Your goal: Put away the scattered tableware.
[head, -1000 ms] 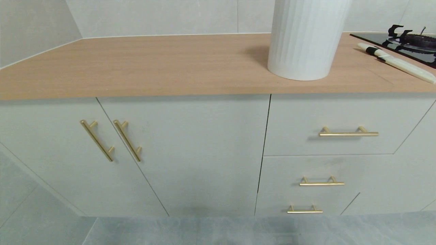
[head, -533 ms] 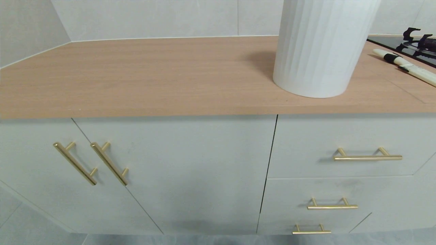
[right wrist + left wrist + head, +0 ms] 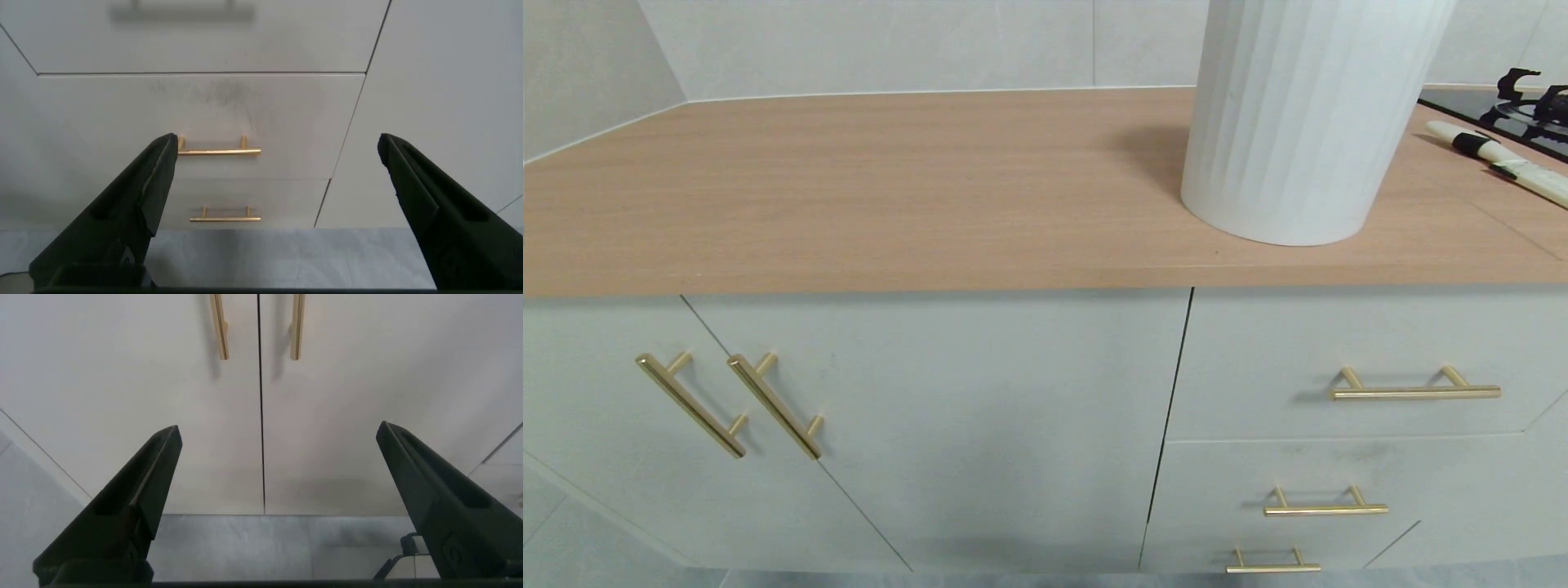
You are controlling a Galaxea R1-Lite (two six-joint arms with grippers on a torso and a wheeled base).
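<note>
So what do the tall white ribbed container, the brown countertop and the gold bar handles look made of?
Tall white ribbed container: matte plastic or ceramic; soft sheen. Brown countertop: matte wood or wood-look laminate; straight grain lines. Gold bar handles: polished brass-toned metal; sharp bright highlights.

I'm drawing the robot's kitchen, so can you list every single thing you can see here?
countertop: one, light wood, on top of the cabinets
ribbed container: one, white, standing on the countertop towards the right
knife: one, cream with a black band, lying on the countertop right of the container
stove: one, black, at the countertop's far right
cabinet doors: two, pale grey, under the countertop on the left
door handles: two, gold, side by side where the doors meet
drawers: three, pale grey, stacked on the right
drawer handles: three, gold, one per drawer
floor: grey, below the cabinets
left gripper: one, black, open, facing the doors
right gripper: one, black, open, facing the drawers
</note>
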